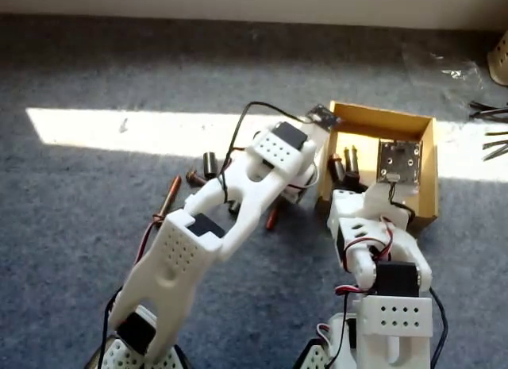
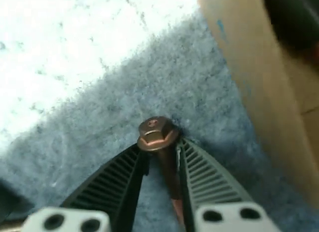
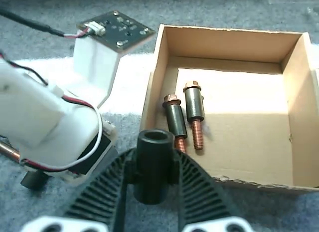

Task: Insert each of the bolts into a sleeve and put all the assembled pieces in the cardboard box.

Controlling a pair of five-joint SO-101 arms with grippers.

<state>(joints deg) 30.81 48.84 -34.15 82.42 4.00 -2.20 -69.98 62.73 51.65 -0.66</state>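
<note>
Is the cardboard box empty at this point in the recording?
No, a sleeved bolt and a second sleeved bolt lie side by side on the floor of the cardboard box.

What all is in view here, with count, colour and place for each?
cardboard box: one, tan, on the carpet.
assembled pieces: two, copper and black, inside the box.
loose bolts: at least two, copper, on the carpet by the left arm.
loose sleeve: one, black, near them.
thin strips: several, dark, beyond the box.
left gripper: one, black fingers, shut on a copper bolt beside the box.
right gripper: one, black fingers, shut on a black sleeve facing the box.
</note>
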